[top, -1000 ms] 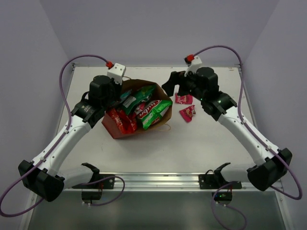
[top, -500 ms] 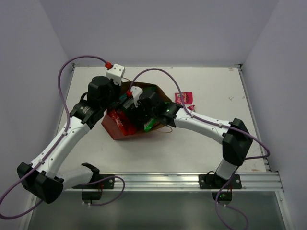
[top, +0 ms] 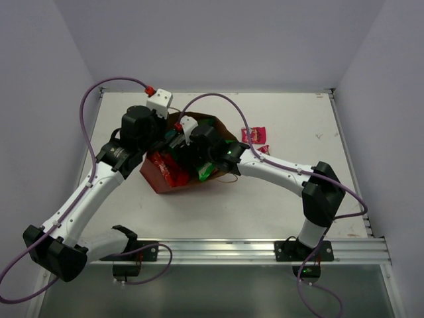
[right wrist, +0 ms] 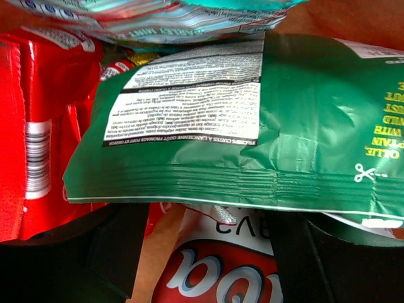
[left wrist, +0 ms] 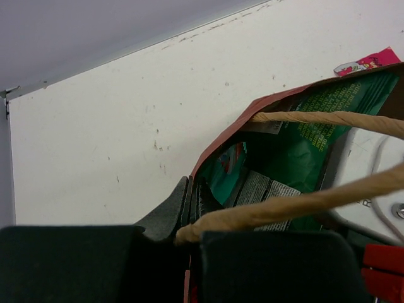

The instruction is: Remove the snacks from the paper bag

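The paper bag [top: 156, 179] stands upright, mouth up, red side toward me. My left gripper [left wrist: 188, 208] is shut on the bag's rim [left wrist: 252, 107], beside a string handle [left wrist: 315, 117]. My right gripper [right wrist: 211, 259] is inside the bag's mouth [top: 218, 129], open. Its fingers [right wrist: 117, 252] stand on either side of a white packet with a red logo [right wrist: 221, 271], under a green packet [right wrist: 252, 145]. Red packets [right wrist: 31, 126] and a teal one [right wrist: 158, 16] lie around them. Pink packets [top: 254, 134] lie on the table outside the bag.
The white table [top: 285, 199] has raised edges [top: 334, 119] and grey walls around it. The right arm [top: 278, 169] stretches across the middle toward the bag. A metal rail [top: 218, 248] runs along the near edge.
My right arm swung left from the pink packets into the bag's mouth, and its jaws have narrowed a little. The left gripper and the bag have stayed still.
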Tool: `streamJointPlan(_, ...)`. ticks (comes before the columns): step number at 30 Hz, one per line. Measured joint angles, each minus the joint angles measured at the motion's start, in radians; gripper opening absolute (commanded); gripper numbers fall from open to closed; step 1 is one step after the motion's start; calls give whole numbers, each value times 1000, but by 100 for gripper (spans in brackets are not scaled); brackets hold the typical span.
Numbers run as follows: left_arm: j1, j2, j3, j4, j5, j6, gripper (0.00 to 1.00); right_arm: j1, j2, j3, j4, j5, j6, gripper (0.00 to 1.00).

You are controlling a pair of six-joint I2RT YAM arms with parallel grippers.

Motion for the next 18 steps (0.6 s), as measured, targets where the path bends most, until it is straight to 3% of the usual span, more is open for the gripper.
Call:
streamJointPlan(5, 0, 0, -6, 3, 0, 0, 0, -1, 0, 0, 29, 9, 55, 72)
streamJointPlan(8, 0, 0, -7, 3, 0, 0, 0, -5, 6, 0, 47, 23, 88, 57)
streamJointPlan(12, 0, 0, -9, 3, 0, 0, 0, -14, 16, -6, 69, 26, 125, 26)
streamJointPlan(18, 0, -1, -11, 6, -1, 0, 0, -18, 7, -37, 109, 27, 140, 0)
